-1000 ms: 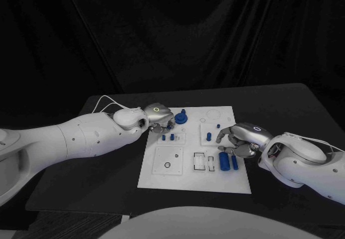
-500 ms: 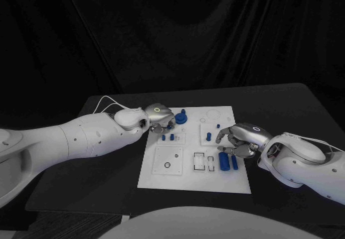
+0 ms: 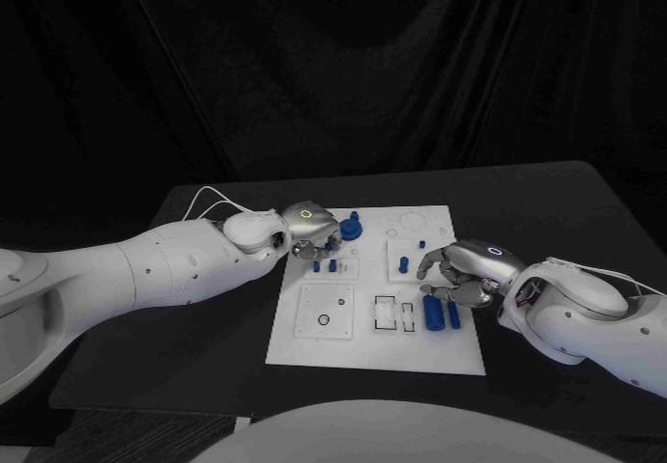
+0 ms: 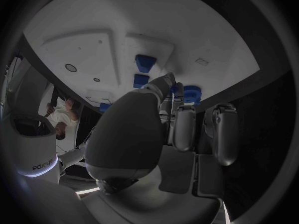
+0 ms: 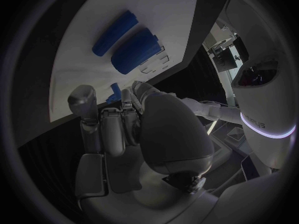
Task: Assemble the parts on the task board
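The white task board [image 3: 340,338] lies in the middle of the frame on the black table [image 3: 181,338], its long side running away from the camera. The left robot hand [image 3: 308,231] rests over the board's upper left corner, fingers curled down among small blue parts [image 3: 327,265] standing there; whether it actually grasps one cannot be told. Just right of that hand a round blue part [image 3: 351,230] with a peg stands upright. The right robot hand [image 3: 466,275] sits at the board's right edge, mid-frame, fingers bent toward the surface, its grasp likewise unclear. Beside it, two long blue cylinders [image 3: 442,313] lie side by side on the board, and a short blue peg [image 3: 403,262] stands to its left.
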`<state>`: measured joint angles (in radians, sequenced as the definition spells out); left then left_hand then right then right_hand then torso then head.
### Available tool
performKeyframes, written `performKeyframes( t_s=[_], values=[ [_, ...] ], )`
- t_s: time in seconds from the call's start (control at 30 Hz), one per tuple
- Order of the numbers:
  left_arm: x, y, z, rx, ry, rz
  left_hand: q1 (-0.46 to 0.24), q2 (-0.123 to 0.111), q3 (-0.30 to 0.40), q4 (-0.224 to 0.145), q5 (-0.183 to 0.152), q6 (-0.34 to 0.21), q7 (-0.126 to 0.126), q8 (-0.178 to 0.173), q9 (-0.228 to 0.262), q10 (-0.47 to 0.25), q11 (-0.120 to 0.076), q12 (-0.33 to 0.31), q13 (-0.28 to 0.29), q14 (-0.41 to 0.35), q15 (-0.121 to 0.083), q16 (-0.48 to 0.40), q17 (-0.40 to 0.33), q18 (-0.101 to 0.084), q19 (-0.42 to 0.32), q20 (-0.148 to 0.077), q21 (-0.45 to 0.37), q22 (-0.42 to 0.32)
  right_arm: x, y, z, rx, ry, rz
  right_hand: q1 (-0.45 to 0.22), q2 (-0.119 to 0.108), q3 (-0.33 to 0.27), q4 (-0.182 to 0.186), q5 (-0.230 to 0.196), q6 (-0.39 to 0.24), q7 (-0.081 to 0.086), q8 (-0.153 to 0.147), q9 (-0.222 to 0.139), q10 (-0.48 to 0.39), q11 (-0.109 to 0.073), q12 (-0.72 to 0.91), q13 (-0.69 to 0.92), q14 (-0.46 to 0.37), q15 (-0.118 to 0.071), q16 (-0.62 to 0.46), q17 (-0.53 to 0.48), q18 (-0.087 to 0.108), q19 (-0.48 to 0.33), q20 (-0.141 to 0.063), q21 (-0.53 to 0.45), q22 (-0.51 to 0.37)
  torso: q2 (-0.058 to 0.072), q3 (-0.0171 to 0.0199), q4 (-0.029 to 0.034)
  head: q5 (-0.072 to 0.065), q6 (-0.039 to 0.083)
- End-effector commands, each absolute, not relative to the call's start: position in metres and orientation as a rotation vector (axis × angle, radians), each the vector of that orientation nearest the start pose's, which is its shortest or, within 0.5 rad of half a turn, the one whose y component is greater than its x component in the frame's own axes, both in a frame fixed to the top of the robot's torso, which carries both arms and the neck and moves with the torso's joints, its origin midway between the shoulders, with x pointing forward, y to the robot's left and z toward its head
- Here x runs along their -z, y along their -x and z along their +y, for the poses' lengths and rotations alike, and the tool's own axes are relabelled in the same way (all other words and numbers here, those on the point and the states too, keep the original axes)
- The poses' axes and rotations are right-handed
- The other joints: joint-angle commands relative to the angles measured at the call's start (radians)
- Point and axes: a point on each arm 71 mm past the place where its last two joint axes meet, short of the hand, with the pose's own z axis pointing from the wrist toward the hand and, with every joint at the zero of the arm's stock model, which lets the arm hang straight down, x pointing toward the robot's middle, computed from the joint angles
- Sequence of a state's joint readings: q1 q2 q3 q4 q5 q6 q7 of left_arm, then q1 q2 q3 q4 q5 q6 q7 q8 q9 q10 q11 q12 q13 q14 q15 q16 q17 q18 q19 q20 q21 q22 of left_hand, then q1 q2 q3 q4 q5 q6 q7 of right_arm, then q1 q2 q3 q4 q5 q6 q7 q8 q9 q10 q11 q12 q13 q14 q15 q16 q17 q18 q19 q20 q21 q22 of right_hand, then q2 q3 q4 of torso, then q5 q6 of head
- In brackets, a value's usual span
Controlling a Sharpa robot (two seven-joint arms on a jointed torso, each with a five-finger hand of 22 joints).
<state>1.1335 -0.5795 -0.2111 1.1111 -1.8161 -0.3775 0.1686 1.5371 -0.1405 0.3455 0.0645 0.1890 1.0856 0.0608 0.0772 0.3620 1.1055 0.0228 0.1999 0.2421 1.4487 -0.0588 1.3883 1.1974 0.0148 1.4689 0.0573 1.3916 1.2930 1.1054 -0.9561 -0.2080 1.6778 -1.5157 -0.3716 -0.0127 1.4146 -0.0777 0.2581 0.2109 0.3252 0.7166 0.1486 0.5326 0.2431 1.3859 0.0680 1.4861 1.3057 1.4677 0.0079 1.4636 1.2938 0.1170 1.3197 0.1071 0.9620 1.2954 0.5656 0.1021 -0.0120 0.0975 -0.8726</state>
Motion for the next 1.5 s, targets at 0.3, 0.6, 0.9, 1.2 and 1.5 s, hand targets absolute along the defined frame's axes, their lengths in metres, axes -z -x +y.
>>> performKeyframes(
  t_s=[0.3,0.6,0.9,1.2,1.5],
  values=[
    [0.2924,-0.4954,0.1606,0.595,-0.773,1.616,-0.009,0.019,0.039,-0.013,0.006,-0.035,-0.012,-0.017,-0.02,0.052,-0.019,0.018,0.042,-0.014,-0.004,-0.014,-0.009,0.031,-0.007,-0.001,-0.01,0.217,0.2697,-0.3984,-0.2063,-0.738,0.279,1.842,0.016,-0.003,0.022,-0.004,0.012,0.006,-0.002,0.02,-0.008,-0.013,0.002,-0.021,0.111,0.029,-0.005,-0.02,0.166,0.007,-0.011,0.002,-0.023,0.111,0.0,0.0,0.0006,0.001,0.0],
    [0.293,-0.4975,0.1594,0.584,-0.768,1.621,-0.009,0.02,0.04,-0.015,0.006,-0.052,-0.016,-0.017,-0.026,0.046,-0.019,0.014,0.046,-0.016,-0.004,-0.017,-0.014,0.032,-0.009,-0.001,-0.014,0.216,0.2704,-0.3979,-0.2068,-0.734,0.278,1.849,0.016,-0.003,0.022,-0.004,0.012,0.006,-0.002,0.02,-0.008,-0.013,0.002,-0.021,0.111,0.029,-0.005,-0.02,0.166,0.007,-0.011,0.002,-0.023,0.111,-0.001,0.0004,0.0015,-0.003,0.0],
    [0.2951,-0.4993,0.1593,0.564,-0.765,1.649,-0.015,0.017,0.041,-0.018,0.0,-0.08,-0.019,-0.016,-0.038,0.016,-0.013,-0.006,0.048,-0.03,0.0,-0.036,-0.043,0.036,-0.019,0.0,-0.032,0.211,0.2705,-0.3978,-0.2068,-0.733,0.277,1.85,0.016,-0.003,0.022,-0.004,0.011,0.006,-0.002,0.02,-0.009,-0.013,0.002,-0.022,0.11,0.029,-0.005,-0.02,0.166,0.007,-0.012,0.002,-0.025,0.11,0.0,0.0004,0.0,-0.003,0.0],
    [0.2958,-0.4995,0.1616,0.56,-0.766,1.656,-0.035,-0.009,0.045,-0.008,-0.031,-0.187,-0.064,-0.017,-0.074,-0.066,0.005,-0.057,0.039,-0.041,0.013,-0.049,-0.063,0.039,-0.03,0.006,-0.052,0.205,0.2708,-0.3976,-0.2069,-0.734,0.276,1.848,0.017,-0.003,0.022,-0.005,0.011,0.006,-0.002,0.02,-0.009,-0.014,0.002,-0.022,0.11,0.029,-0.005,-0.02,0.166,0.007,-0.012,0.002,-0.026,0.11,0.0,-0.0001,0.0,-0.002,0.0],
    [0.2953,-0.4997,0.1667,0.555,-0.76,1.65,-0.041,-0.017,0.042,-0.002,-0.043,-0.22,-0.073,-0.016,-0.086,-0.099,0.008,-0.071,0.041,-0.048,0.016,-0.053,-0.07,0.041,-0.036,0.009,-0.063,0.203,0.2711,-0.3977,-0.2076,-0.733,0.274,1.846,0.017,-0.004,0.022,-0.005,0.01,0.005,-0.002,0.019,-0.009,-0.014,0.002,-0.022,0.11,0.029,-0.005,-0.02,0.165,0.007,-0.013,0.002,-0.027,0.11,0.0,-0.0001,0.0003,0.0,0.0]
  ],
)
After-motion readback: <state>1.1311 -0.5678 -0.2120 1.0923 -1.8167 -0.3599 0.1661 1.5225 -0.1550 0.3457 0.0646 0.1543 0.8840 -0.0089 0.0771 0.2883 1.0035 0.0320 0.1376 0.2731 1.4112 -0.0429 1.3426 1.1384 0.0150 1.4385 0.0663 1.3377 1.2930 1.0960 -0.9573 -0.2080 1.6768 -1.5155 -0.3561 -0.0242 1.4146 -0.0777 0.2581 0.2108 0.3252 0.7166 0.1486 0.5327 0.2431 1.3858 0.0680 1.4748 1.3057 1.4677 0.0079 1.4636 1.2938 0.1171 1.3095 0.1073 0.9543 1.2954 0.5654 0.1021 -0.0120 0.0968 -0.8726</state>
